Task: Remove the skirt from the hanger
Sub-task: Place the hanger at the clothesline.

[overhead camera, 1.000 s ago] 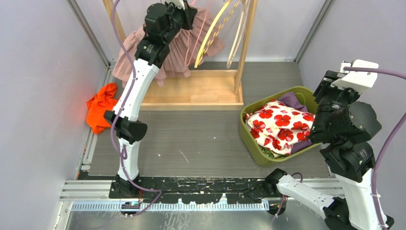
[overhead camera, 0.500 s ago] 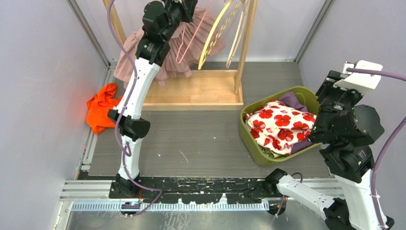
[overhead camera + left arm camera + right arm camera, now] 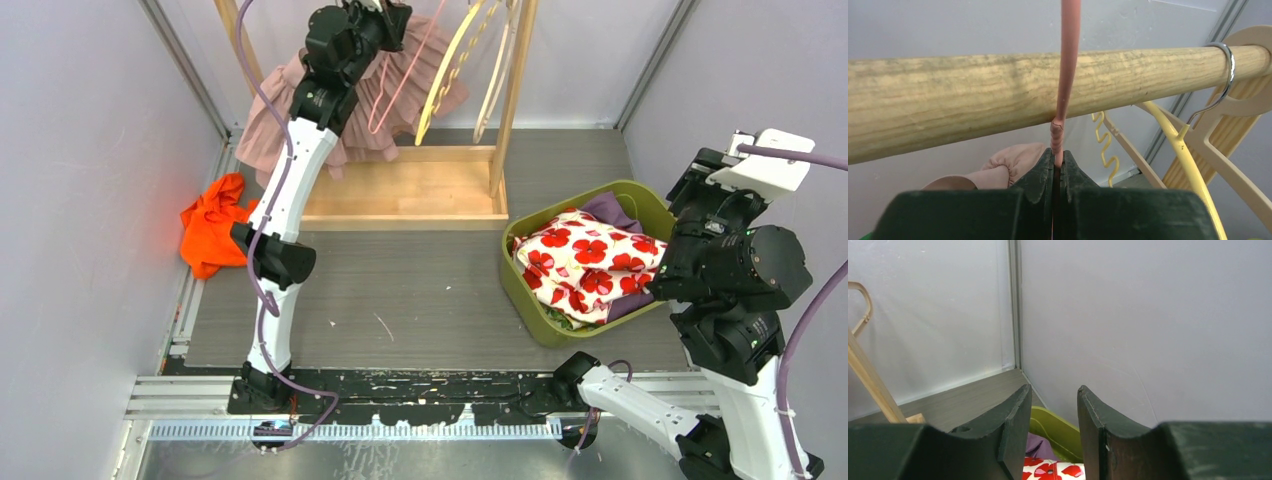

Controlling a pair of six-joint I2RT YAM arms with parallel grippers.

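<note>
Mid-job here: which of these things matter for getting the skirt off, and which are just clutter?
Job: pink skirt, pink hanger, wooden rail, left pincer clamped on it.
Lying about: orange cloth, green basket, floral garment, yellow hanger.

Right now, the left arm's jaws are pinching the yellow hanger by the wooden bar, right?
Not quite. The left arm's jaws are pinching the pink hanger, not the yellow hanger, by the wooden bar. The left wrist view shows it.
</note>
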